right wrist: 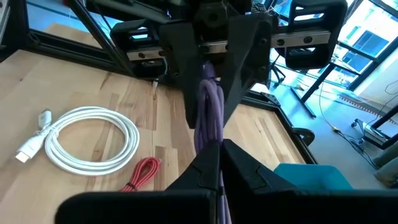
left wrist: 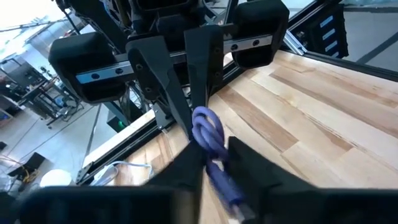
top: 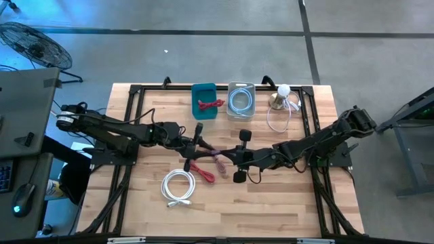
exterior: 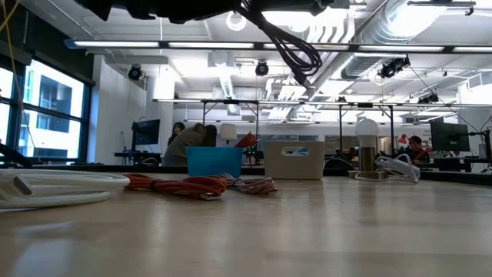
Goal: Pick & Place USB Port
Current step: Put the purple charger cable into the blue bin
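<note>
A coiled purple USB cable (top: 218, 158) is held between both grippers over the table's middle. My left gripper (top: 203, 146) reaches in from the left and my right gripper (top: 231, 157) from the right; both are shut on the cable. In the left wrist view the cable (left wrist: 208, 134) runs from my left gripper (left wrist: 212, 171) to the right one's fingers (left wrist: 198, 74). The right wrist view shows the same bundle (right wrist: 210, 109) from the other side. A red cable (top: 201, 171) and a white coiled cable (top: 178, 186) lie on the table. My left gripper pinches the near end of the purple bundle (left wrist: 219, 177) between its two fingers, coming level from the table's left. The bundle is lifted and stretches toward the other gripper. My right gripper pinches the bundle's other end (right wrist: 208, 140) between its two fingers, coming level from the table's right. The cable stands between the two grippers, clear of the wood in this view.
At the far edge stand a blue bin (top: 204, 100) with a red cable in it and a clear bin (top: 241, 100) with a pale blue cable. A small lamp (top: 282, 95) and a loose white cord (top: 279, 118) are at the far right. Bare wood lies near the front edge.
</note>
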Robot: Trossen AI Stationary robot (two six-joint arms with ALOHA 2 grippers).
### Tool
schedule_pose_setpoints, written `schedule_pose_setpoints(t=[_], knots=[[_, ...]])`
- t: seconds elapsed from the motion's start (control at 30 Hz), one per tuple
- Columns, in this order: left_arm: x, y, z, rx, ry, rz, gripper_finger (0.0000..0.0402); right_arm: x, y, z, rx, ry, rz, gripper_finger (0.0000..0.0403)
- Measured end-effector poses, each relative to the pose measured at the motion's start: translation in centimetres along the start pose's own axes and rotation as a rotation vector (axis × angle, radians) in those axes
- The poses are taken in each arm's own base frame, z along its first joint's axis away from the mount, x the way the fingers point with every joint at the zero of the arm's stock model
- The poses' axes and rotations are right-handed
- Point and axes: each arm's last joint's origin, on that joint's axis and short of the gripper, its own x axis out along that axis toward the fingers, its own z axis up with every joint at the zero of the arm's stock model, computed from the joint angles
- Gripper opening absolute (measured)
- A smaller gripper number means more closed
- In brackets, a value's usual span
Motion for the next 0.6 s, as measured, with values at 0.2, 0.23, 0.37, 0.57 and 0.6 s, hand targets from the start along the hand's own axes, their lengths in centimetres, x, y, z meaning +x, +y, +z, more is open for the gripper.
schedule_pose_setpoints(t=[0.2,0.23,0.37,0.57,0.6], knots=[[0.0,0.01,0.02,0.013,-0.002,0.002,0.0029,0.0,0.0,0.01,0.0,-0.001,0.0,0.0],[0.0,0.01,0.02,0.013,-0.003,0.002,0.0029,0.0,0.0,0.01,0.0,-0.001,0.0,0.0],[0.0,0.02,0.02,0.02,-0.003,0.002,0.0029,0.0,0.01,0.01,0.0,-0.001,0.003,0.0],[0.0,0.03,0.04,0.021,-0.005,0.003,0.0029,0.0,0.02,0.01,-0.003,-0.002,0.008,0.0],[0.0,0.03,0.04,0.021,-0.005,0.003,0.0029,0.0,0.02,0.01,-0.003,-0.002,0.008,0.0]])
